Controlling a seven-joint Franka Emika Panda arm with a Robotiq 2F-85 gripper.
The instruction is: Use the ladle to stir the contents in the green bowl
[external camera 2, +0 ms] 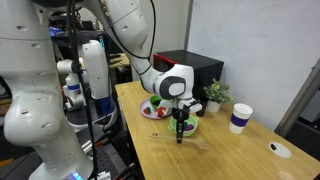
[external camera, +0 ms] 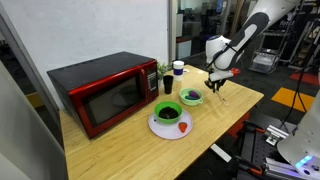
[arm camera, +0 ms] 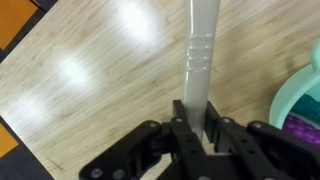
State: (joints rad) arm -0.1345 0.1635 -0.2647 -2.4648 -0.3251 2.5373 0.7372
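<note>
My gripper (arm camera: 195,118) is shut on the ladle (arm camera: 198,50), whose pale handle runs from the jaws out over the wooden table. In both exterior views the gripper (external camera: 216,84) (external camera 2: 180,127) hangs just above the table, beside the paler green bowl (external camera: 191,97) with the purplish inside, which also shows at the right edge of the wrist view (arm camera: 304,100). The green bowl (external camera: 168,112), deeper and darker with dark contents, stands on a white plate (external camera: 170,129) further from the gripper, towards the microwave.
A red microwave (external camera: 105,92) stands at the back of the table. A small plant (external camera: 163,71), a black cup (external camera: 167,85) and a white cup with a blue band (external camera 2: 239,118) stand nearby. The table edge (external camera: 240,110) is close to the gripper.
</note>
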